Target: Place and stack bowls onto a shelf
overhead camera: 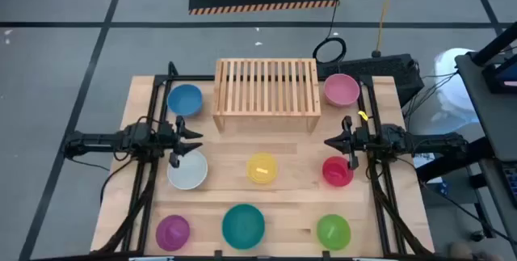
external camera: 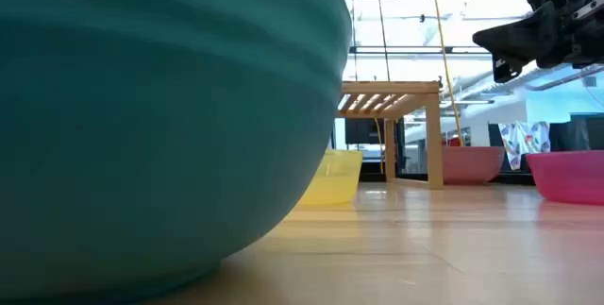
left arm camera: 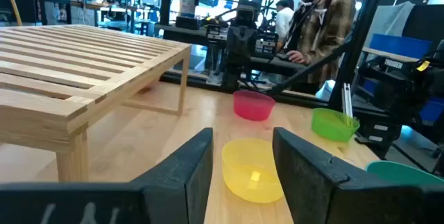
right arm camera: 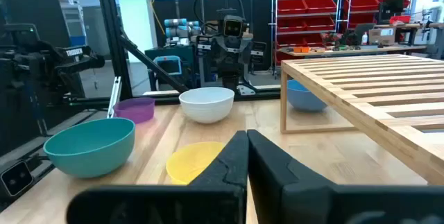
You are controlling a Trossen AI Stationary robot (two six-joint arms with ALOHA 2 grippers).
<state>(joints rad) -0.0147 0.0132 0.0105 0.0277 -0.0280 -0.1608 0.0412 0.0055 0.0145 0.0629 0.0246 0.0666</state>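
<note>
**Eight bowls on the table, nothing on the shelf yet**

So here's the setup from above. The shelf (overhead camera: 266, 88) sits at the far middle of the table (overhead camera: 299, 200), light wood with a slatted top, and there's nothing on it. The blue bowl (overhead camera: 185, 99) is just beside its left end and the pink bowl (overhead camera: 341, 89) just beside its right end, both on the table, not on the rack.

Next row toward the near edge: white bowl (overhead camera: 187, 170) on the left, yellow bowl (overhead camera: 262, 168) in the middle, red bowl (overhead camera: 337, 171) on the right. Along the near edge there's the purple bowl (overhead camera: 173, 230), the bigger teal bowl (overhead camera: 243, 225) in the centre, and the green bowl (overhead camera: 333, 230). All upright, none stacked, all apart from each other.

The left hand (overhead camera: 194, 138) hovers between the blue and white bowls, pointing inward, fingers (left arm camera: 187, 172) spread apart and holding nothing. Its wrist camera looks straight past them at the yellow bowl.

The right hand (overhead camera: 331, 142) hangs above the table just beside the red bowl, also pointing inward. Its fingers (right arm camera: 232, 158) are pressed together with nothing between them.

A person in a plaid shirt (left arm camera: 326, 16) stands in the room behind the table.
</note>
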